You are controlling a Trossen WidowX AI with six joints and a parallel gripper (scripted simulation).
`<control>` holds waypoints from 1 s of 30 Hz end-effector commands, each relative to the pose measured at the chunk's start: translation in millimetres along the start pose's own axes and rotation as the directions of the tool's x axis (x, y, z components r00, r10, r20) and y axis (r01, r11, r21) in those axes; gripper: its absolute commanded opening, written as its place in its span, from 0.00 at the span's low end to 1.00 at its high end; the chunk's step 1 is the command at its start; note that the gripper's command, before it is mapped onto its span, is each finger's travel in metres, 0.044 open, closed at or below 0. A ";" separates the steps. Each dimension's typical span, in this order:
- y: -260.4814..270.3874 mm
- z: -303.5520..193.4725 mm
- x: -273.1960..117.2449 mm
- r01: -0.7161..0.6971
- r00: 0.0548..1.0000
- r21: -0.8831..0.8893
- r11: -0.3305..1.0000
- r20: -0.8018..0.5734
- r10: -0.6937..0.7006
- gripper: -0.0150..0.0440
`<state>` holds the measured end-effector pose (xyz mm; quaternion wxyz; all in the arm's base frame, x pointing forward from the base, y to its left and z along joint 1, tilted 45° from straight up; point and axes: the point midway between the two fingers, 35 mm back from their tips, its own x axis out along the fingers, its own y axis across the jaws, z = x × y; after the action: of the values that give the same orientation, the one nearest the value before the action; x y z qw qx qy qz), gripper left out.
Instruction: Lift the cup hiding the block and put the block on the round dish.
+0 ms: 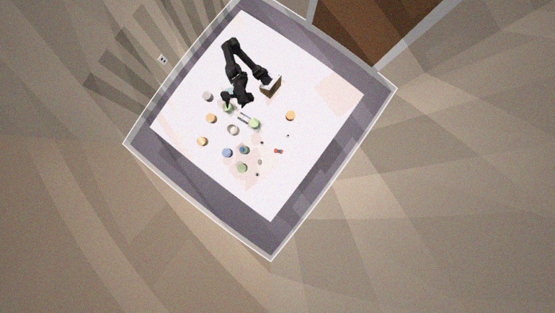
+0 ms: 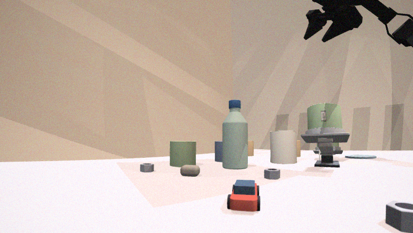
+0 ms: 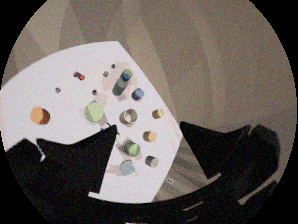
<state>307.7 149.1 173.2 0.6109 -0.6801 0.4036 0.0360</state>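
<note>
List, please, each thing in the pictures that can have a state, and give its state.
gripper: open, empty, high above the balance.
near cup: mouth down on the near pan, not lifted.
far cup: on the balance, under the gripper in the top view.
balance: upright; tilt cannot be told.
round dish: flat, nothing on it.
bottle: upright, capped.
toy car: on its wheels.

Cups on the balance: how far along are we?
Nothing looks done: both green cups sit on the balance, and the dish holds no block. In hand: the claw hangs open and empty, high above them. Left: lift one cup, move the block, retreat.
</note>
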 end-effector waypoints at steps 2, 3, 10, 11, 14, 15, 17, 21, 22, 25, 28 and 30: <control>16.8 -17.9 -2.5 0.003 1.000 0.159 0.987 0.003 -0.003 1.00; 21.2 -21.9 -2.5 0.002 1.000 0.193 0.981 0.003 -0.002 1.00; 52.4 -51.2 -0.9 0.000 1.000 0.422 0.907 -0.001 0.001 1.00; 56.9 -55.5 -0.4 0.000 1.000 0.453 0.892 -0.002 0.001 1.00; 70.7 -68.6 1.5 0.002 1.000 0.541 0.841 -0.005 0.001 1.00; 75.3 -73.0 2.3 0.002 1.000 0.570 0.822 -0.005 0.001 1.00; 84.6 -81.8 4.0 0.004 1.000 0.625 0.781 -0.007 0.001 1.00; 103.3 -99.5 8.3 0.008 1.000 0.725 0.689 -0.011 0.000 1.00; 108.0 -103.9 9.5 0.009 1.000 0.748 0.664 -0.012 0.000 1.00; 114.9 -110.5 11.4 0.011 1.000 0.781 0.625 -0.013 -0.001 1.00; 114.9 -110.5 11.4 0.011 1.000 0.781 0.625 -0.013 -0.001 1.00; 114.8 -110.5 11.6 0.011 1.000 0.782 0.623 -0.014 0.000 1.00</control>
<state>198.3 57.1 101.6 0.8383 -0.3570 0.3853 -0.1458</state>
